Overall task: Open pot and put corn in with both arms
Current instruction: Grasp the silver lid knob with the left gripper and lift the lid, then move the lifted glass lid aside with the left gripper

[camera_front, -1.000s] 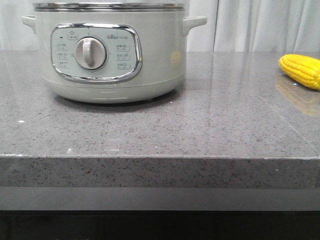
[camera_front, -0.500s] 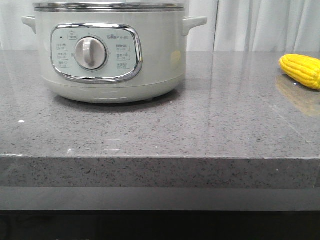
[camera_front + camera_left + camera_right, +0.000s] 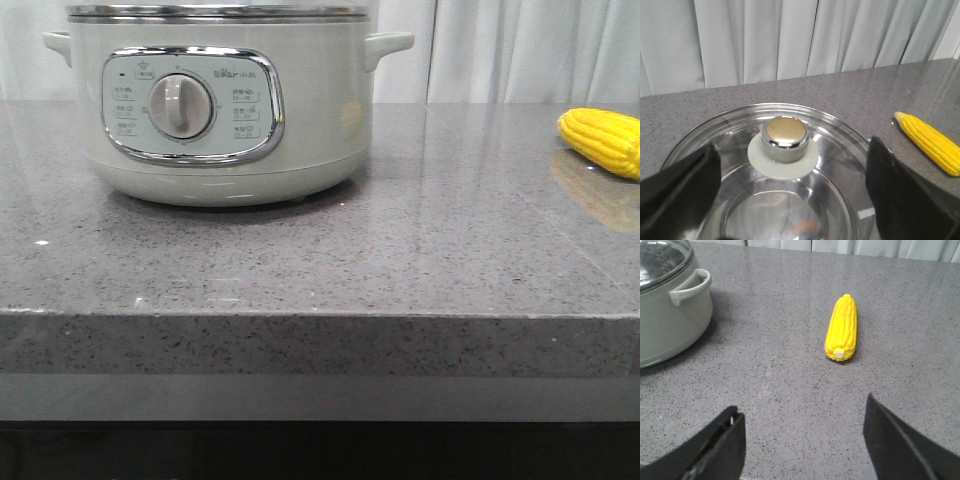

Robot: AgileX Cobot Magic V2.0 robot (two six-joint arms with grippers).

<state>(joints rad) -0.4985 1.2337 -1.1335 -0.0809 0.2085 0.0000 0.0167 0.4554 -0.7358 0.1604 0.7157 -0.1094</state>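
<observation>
while both jaws gape, corn (image 3: 841, 328) beyond right, pot (image 3: 220, 100) lid under left

Soft, even, fairly bright light fills all three views, with no hard-edged shadows. In the front view the polished grey surface (image 3: 420, 250) is glossy: it mirrors the pale curtain (image 3: 520, 50) as a light vertical streak and carries a dull yellow reflection just below the corn (image 3: 603, 140). A thin, diffuse shadow hugs the base of the pot (image 3: 215, 100), and its chrome panel rim catches small highlights. The band below the surface edge falls into near-black. In the left wrist view the glass lid (image 3: 835, 150) shows curved glare lines and its metal knob (image 3: 786, 137) a warm sheen; the left hand (image 3: 790, 200) is dark, soft and out of focus. In the right wrist view the right hand (image 3: 805, 445) is likewise blurred, while the corn is sharp with a small shadow close under it.
</observation>
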